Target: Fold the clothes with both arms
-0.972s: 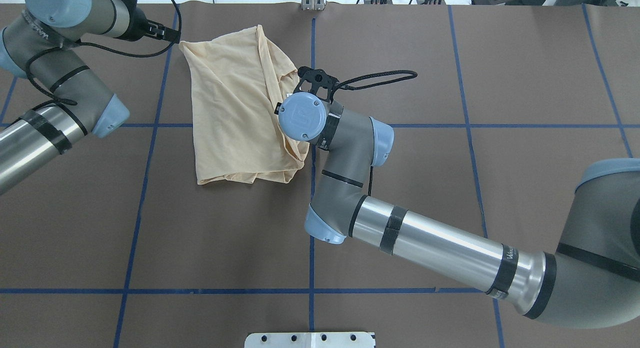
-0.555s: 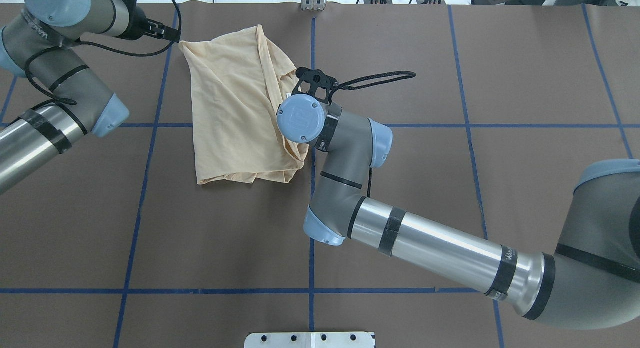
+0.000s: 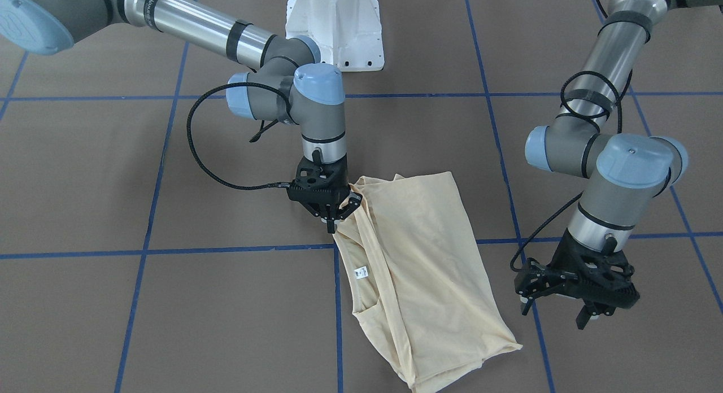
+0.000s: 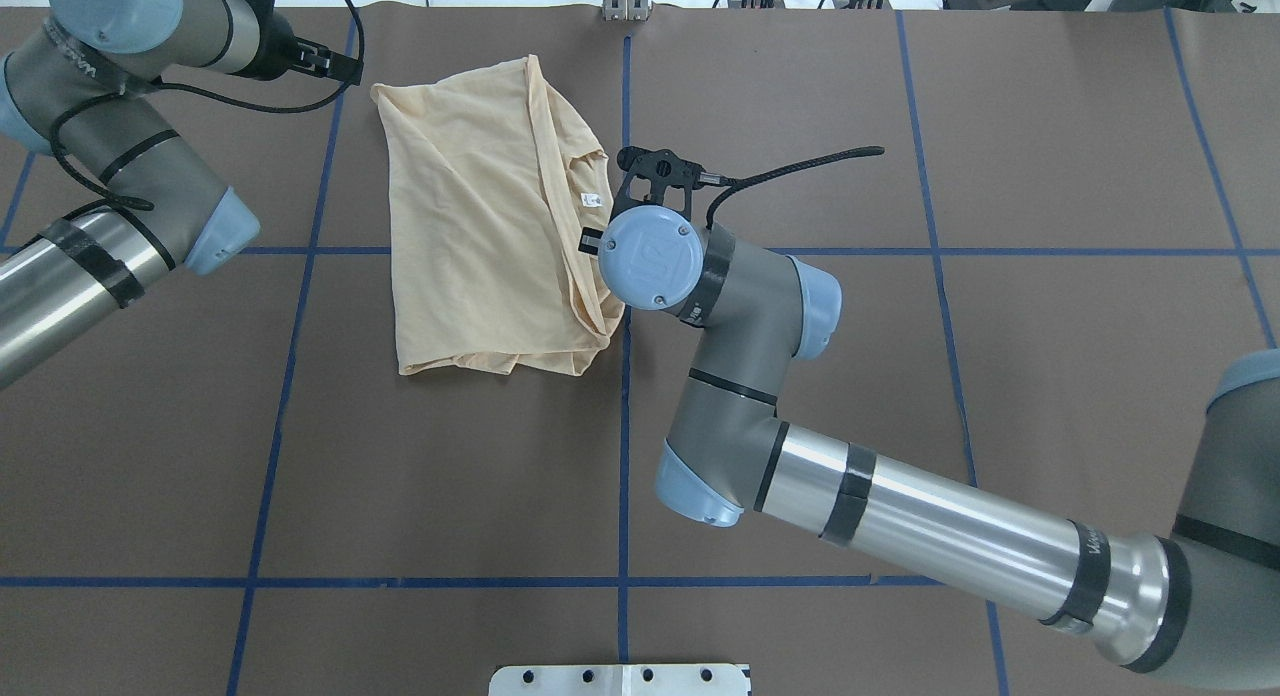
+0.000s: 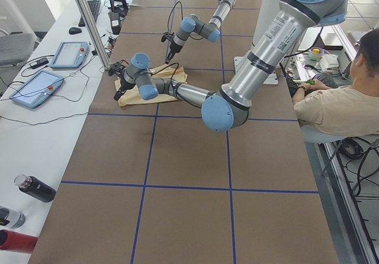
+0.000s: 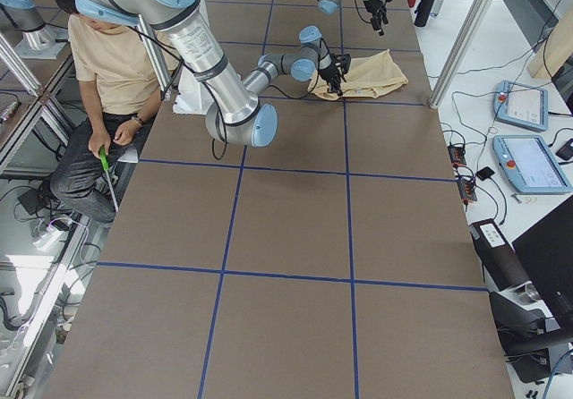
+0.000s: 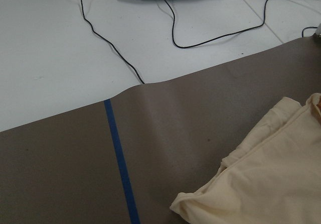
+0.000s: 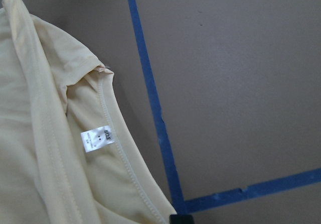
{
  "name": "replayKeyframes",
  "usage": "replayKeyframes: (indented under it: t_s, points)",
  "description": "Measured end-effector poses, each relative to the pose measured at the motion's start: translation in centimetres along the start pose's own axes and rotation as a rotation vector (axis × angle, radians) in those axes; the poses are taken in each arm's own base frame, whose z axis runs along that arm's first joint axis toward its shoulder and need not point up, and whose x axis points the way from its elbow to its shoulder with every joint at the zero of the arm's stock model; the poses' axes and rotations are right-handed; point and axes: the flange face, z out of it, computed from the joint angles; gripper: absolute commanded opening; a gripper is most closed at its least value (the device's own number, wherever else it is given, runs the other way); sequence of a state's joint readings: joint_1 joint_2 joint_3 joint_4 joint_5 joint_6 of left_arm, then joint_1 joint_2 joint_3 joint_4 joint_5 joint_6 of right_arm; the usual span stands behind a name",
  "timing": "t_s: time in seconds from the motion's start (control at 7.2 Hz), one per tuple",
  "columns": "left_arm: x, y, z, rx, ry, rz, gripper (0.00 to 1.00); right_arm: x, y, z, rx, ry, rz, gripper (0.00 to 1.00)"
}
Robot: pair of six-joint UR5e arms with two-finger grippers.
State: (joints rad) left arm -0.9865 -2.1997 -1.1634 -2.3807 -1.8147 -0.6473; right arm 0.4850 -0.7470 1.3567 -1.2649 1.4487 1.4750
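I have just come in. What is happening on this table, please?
Two robot arms are folding a pale cream-yellow thin shirt, which lies partly folded on the brown table covering. The right gripper appears shut on the shirt's edge, near the small white neck tag. The left gripper hangs open beside the shirt's far corner, not touching it.

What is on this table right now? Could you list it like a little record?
Garment: pale yellow shirt, roughly folded, lying on the brown table
Neck tag: small, white, facing up
Right fingers: look shut on the shirt's edge near the collar
Left fingers: open, beside the shirt, not touching it
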Motion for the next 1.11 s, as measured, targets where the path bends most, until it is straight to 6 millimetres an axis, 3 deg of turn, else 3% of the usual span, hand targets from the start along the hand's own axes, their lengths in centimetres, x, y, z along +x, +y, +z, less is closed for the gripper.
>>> replayKeyframes:
  t_s: [0.28, 0.69, 0.83, 0.97, 1.11]
  points:
    - [0.2, 0.0, -0.1, 0.001, 0.004, -0.013, 1.0, 3.3, 2.6, -2.7, -0.025, -0.004, -0.024, 0.0]
    - [0.6, 0.5, -0.2, 0.001, 0.01, -0.031, 1.0, 11.4, 8.1, -6.7, -0.051, -0.027, -0.075, 0.0]
    - [0.8, 0.8, -0.4, 0.001, 0.015, -0.03, 1.0, 12.8, 9.1, -7.6, -0.055, -0.029, -0.087, 0.0]
    - [1.0, 0.9, -0.4, 0.001, 0.019, -0.029, 1.0, 13.4, 9.7, -7.9, -0.06, -0.031, -0.094, 0.99]
    - [1.2, 1.0, -0.4, 0.0, 0.021, -0.028, 1.0, 13.3, 10.1, -8.1, -0.065, -0.034, -0.098, 1.0]
